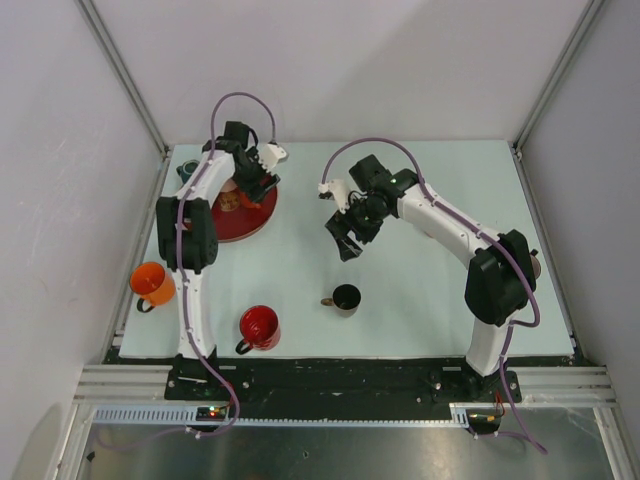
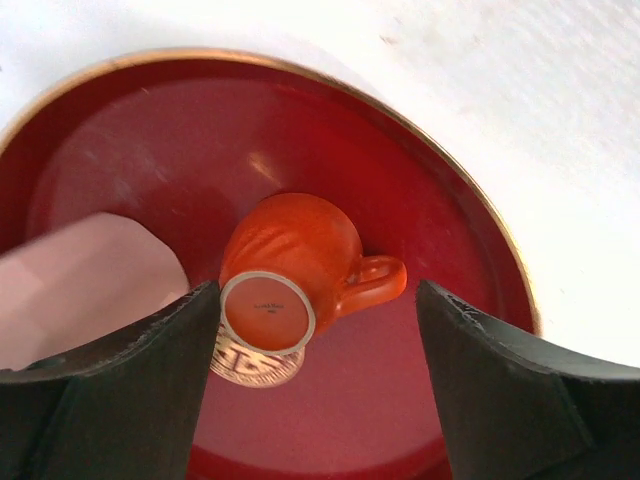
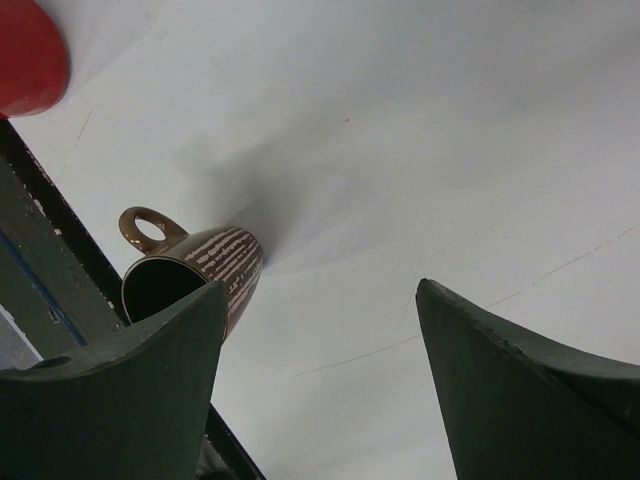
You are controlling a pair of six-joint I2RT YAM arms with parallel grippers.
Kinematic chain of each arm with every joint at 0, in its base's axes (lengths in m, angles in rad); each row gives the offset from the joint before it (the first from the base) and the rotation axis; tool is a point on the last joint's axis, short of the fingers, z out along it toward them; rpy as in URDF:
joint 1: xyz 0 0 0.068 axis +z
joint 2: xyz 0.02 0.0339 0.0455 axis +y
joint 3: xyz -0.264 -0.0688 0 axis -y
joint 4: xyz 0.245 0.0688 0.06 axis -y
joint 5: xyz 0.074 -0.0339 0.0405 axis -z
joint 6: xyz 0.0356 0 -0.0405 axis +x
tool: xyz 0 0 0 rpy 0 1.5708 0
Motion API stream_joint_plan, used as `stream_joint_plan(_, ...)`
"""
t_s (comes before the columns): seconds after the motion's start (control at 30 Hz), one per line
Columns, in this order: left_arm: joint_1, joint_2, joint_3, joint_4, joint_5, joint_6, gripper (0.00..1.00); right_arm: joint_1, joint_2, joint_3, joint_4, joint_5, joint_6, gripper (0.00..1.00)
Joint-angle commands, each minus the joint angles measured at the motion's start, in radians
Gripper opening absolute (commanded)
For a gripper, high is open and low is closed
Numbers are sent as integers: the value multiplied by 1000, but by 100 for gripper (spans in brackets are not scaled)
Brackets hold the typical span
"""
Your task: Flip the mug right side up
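Note:
An orange mug (image 2: 295, 255) stands upside down on a dark red plate (image 2: 120, 150), base up and handle to the right. A small patterned round piece (image 2: 255, 368) shows under its near side. My left gripper (image 2: 318, 295) is open above the mug, one finger on each side, not touching it. From above, the mug (image 1: 232, 198) is partly hidden by the left gripper (image 1: 258, 178) over the plate (image 1: 255, 225). My right gripper (image 1: 345, 240) is open and empty above mid-table; in its own view it (image 3: 320, 288) hangs over bare table.
A brown striped mug (image 1: 345, 297) stands upright near the front, also in the right wrist view (image 3: 215, 265). A red mug (image 1: 260, 326) and an orange mug (image 1: 152, 284) stand upright at front left. A teal thing (image 1: 185, 172) lies behind the plate. A pale pink shape (image 2: 80, 280) lies on the plate's left.

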Motion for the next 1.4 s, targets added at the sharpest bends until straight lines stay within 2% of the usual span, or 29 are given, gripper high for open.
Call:
stream_joint_plan(0.0, -7, -113, -56, -71, 10, -44, 85, 8, 6, 30, -5, -4, -11, 81)
stream_joint_plan(0.17, -7, -135, 40, -71, -22, -93, 95, 11, 17, 35, -6, -10, -11, 81)
stream_joint_plan(0.3, -17, -198, 55, -85, 36, 41, 99, 14, 15, 29, -8, -11, -12, 81)
stream_joint_plan(0.37, -20, -224, 47, -146, 97, 191, 97, 14, 15, 24, -9, -11, -11, 81)
stream_joint_plan(0.43, -20, -240, 8, -232, 127, 427, 93, 15, 12, 18, -8, -11, -8, 81)
stream_joint_plan(0.53, -18, -258, -107, -324, 61, 874, 88, 16, 6, 13, -7, -16, -8, 81)
stream_joint_plan(0.57, -17, -259, -135, -331, 39, 974, 87, 17, 5, 12, -6, -16, -8, 81)
stream_joint_plan(0.67, -13, -242, -150, -337, 20, 1189, 81, 20, -1, 1, -2, -15, -3, 81)
stream_joint_plan(0.77, -25, -212, -151, -338, -14, 1341, 76, 23, -3, -12, -1, -6, 0, 81)
stream_joint_plan(0.93, -57, -189, -166, -337, -18, 1426, 76, 26, -8, -34, 3, -7, 11, 81)
stream_joint_plan(1.03, -77, -152, -139, -334, -22, 1407, 75, 26, -10, -47, 9, -8, 9, 81)
stream_joint_plan(1.17, -98, -90, -87, -333, -104, 1379, 70, 25, -1, -38, -7, -16, 2, 81)
stream_joint_plan(1.37, -102, -50, -103, -333, -250, 1368, 59, 19, -9, -35, -15, -23, -5, 81)
